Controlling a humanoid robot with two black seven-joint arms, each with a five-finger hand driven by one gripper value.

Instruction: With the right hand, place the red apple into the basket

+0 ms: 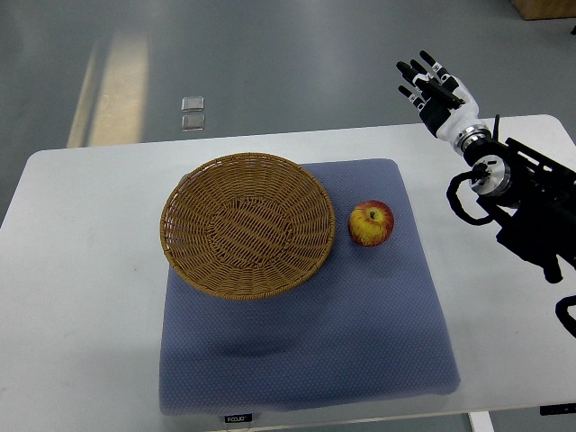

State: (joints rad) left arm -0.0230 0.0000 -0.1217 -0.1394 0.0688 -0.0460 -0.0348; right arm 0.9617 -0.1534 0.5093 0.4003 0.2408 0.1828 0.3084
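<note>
A red and yellow apple (372, 223) sits on the blue mat (360, 324), just right of the round wicker basket (247, 225). The basket holds nothing. My right hand (432, 88) is raised beyond the table's far right edge, well above and to the right of the apple, with its fingers spread and nothing in them. Its black arm (526, 202) comes in from the right edge. The left arm is out of view.
The white table (81, 297) carries the mat and basket. Two small clear squares (193, 113) lie on the grey floor beyond the table's far edge. A brown box corner (544, 8) shows at the top right.
</note>
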